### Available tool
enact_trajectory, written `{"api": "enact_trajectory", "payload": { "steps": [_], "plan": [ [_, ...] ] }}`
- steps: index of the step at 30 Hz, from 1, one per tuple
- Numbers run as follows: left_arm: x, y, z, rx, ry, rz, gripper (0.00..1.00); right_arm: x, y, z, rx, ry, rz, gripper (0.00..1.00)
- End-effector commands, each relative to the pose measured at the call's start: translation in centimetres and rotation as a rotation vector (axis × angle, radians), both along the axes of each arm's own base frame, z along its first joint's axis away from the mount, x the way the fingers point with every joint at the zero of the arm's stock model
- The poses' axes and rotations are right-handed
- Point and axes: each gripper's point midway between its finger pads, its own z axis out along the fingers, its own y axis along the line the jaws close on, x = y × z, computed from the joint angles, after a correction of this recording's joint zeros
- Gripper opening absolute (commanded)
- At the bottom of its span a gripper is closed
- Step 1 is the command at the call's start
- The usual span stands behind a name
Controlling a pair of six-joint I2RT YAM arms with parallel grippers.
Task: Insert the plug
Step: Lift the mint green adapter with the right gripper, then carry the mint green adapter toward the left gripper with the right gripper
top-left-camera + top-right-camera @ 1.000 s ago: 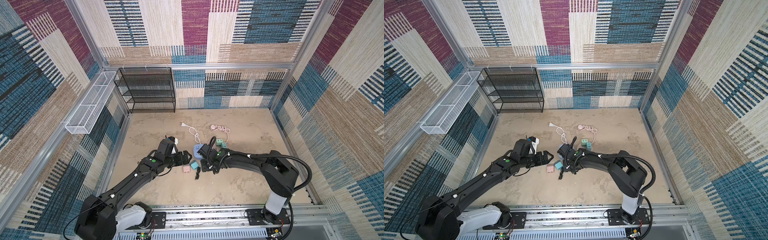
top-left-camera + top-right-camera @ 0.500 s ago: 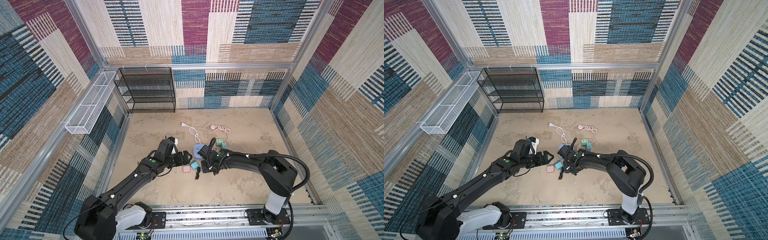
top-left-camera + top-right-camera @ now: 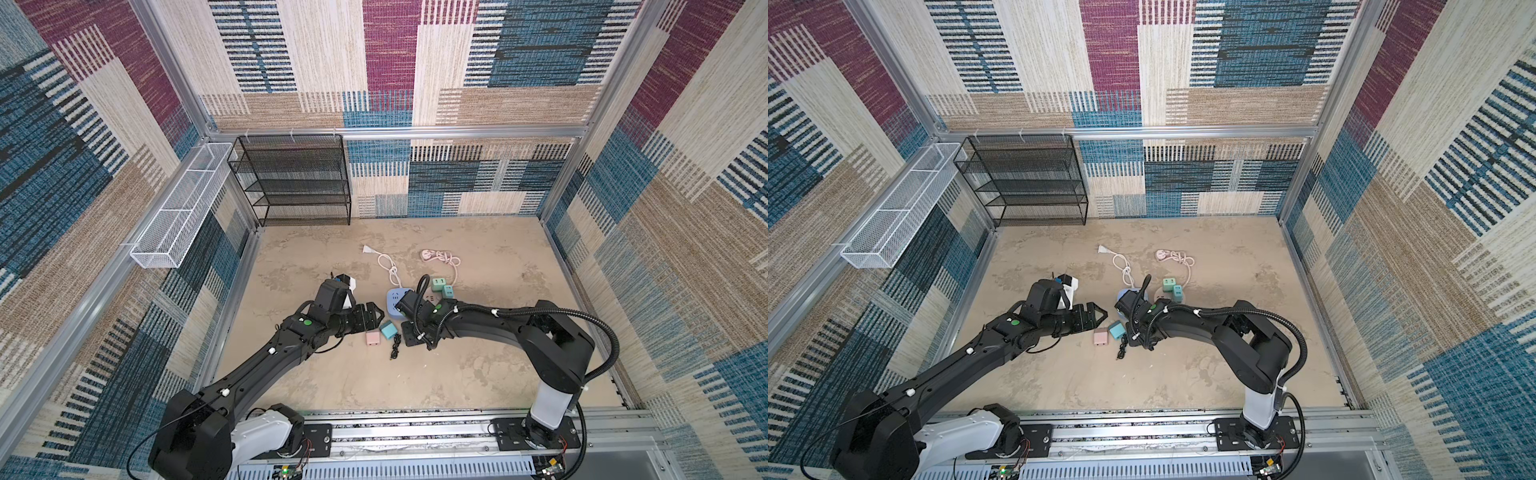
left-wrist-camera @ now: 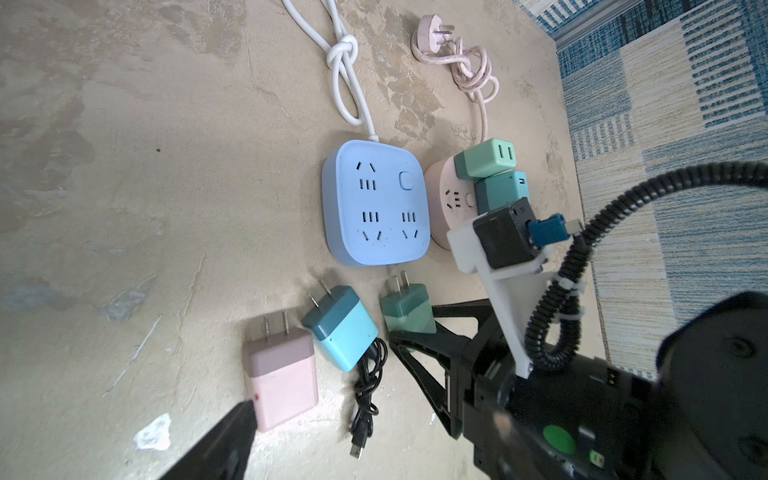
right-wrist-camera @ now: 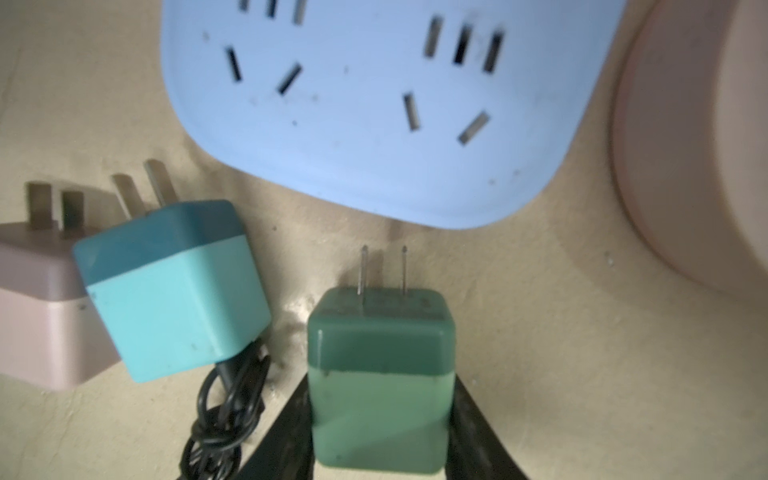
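A green plug (image 5: 380,374) lies on the floor with its two prongs toward the light blue power strip (image 5: 386,108), a short gap apart. My right gripper (image 5: 380,415) is shut on it, one black finger pressed to each side. The left wrist view shows the same plug (image 4: 407,307) just below the strip (image 4: 376,203). In both top views the right gripper (image 3: 411,334) (image 3: 1136,337) hides the plug. My left gripper (image 3: 379,316) (image 3: 1100,314) stands open and holds nothing, beside a pink plug (image 4: 282,370).
A teal plug (image 4: 340,328) with a coiled black USB cable (image 4: 365,390) lies between the pink and green plugs. A pink round power strip (image 4: 446,199) right of the blue one carries two greenish plugs (image 4: 486,160). Knotted white and pink cords trail toward the back.
The right gripper's jaws have narrowed onto the green plug. Both arms have hardly moved, and the left gripper stays open.
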Motion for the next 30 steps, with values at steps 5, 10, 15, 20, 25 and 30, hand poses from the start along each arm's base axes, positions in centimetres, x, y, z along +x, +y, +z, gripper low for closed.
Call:
{"api": "enact_trajectory", "payload": {
  "steps": [5,10,15,20,25,30],
  "plan": [
    [-0.3,0.5,0.8,0.016,-0.013,0.007,0.88,0.8,-1.1,2.8,-0.048,-0.105,0.071,0.0],
    [-0.5,0.9,1.6,0.021,-0.025,0.016,0.87,1.2,-0.6,5.5,-0.005,-0.172,0.114,0.0],
    [-0.7,1.3,2.5,0.029,-0.035,0.023,0.87,0.7,0.1,6.4,0.036,-0.177,0.176,0.0],
    [-1.2,1.4,3.2,0.013,-0.046,0.019,0.87,0.7,0.3,8.2,0.079,-0.221,0.202,0.0],
    [-1.5,0.8,3.5,-0.015,-0.045,-0.014,0.86,-0.2,2.0,10.6,0.18,-0.232,0.295,0.0],
    [-1.8,-0.1,4.2,-0.041,-0.046,-0.069,0.85,-0.8,2.2,11.0,0.2,-0.233,0.338,0.0]
  ]
}}
